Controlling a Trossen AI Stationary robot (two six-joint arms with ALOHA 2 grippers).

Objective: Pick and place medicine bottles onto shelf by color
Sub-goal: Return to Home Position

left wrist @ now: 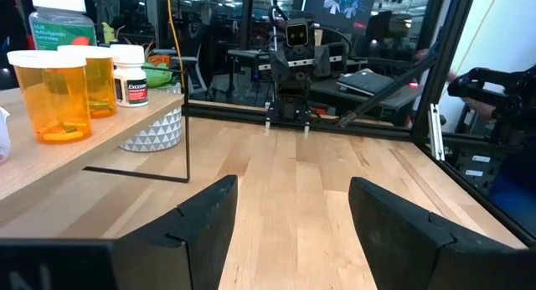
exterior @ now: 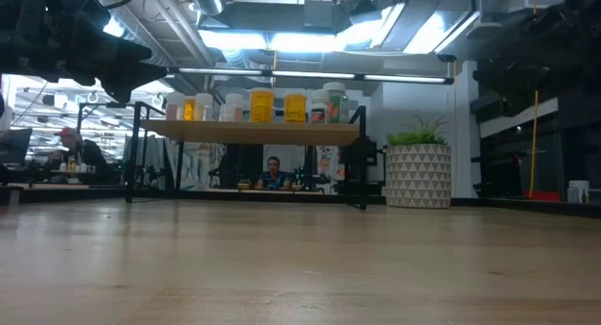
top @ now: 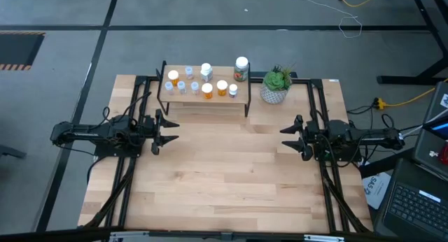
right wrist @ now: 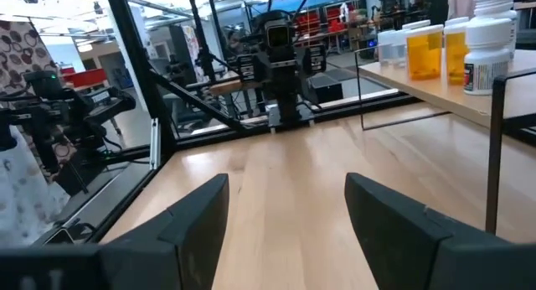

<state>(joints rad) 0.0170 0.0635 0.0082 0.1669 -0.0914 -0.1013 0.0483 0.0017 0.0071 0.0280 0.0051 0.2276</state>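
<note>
Jaws of both arms spread and empty, well apart from the medicine bottles atop the shelf.

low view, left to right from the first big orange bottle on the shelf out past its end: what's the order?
In order: orange bottle → second orange bottle → small white bottle → tall white-capped bottle → shelf leg → potted plant. The clear bottles farther left overlap, so omitted.

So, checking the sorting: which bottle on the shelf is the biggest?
The green white-capped bottle at the shelf end beside the potted plant; it stands taller than the rest.
</note>
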